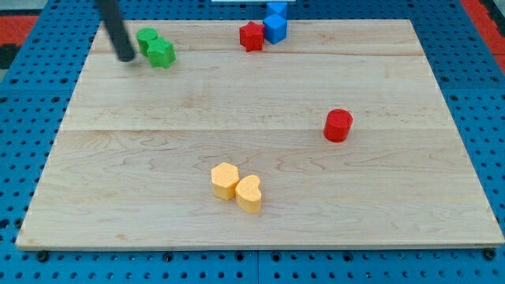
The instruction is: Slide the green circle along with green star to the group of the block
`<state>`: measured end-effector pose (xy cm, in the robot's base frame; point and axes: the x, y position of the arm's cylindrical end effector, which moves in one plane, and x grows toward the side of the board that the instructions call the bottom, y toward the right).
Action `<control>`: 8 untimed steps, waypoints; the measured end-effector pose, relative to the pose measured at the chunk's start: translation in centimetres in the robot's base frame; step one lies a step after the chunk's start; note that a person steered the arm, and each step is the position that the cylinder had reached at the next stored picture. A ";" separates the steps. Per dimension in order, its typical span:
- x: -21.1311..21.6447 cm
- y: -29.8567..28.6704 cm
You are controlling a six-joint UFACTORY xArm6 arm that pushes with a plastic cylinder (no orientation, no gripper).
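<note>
My tip [127, 57], a bare rod with no jaws to open or close, is moving near the board's [260, 221] top-left corner, just left of the green circle [147, 38]. The green star [162, 54] touches that circle. Top edge: red star [252, 36] touching blue blocks [274, 24]. Right: red cylinder [338, 125]. Bottom centre: two touching yellow blocks [237, 187].

Table top [260, 102] is pale wood, planks with visible grain, smooth satin finish. Blocks look like matt painted wood or plastic, can't tell which: green circle [146, 37], green star [162, 54], red cylinder [338, 125], yellow heart [248, 192]. Rod matt dark, my tip [126, 57]. Blue perforated base [24, 110] around the board.
</note>
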<state>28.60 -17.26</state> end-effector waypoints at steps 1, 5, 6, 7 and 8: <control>0.0 8.2; -5.4 -11.7; -5.2 -3.2; -2.5 -2.3; -2.1 -6.8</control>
<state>26.53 -24.06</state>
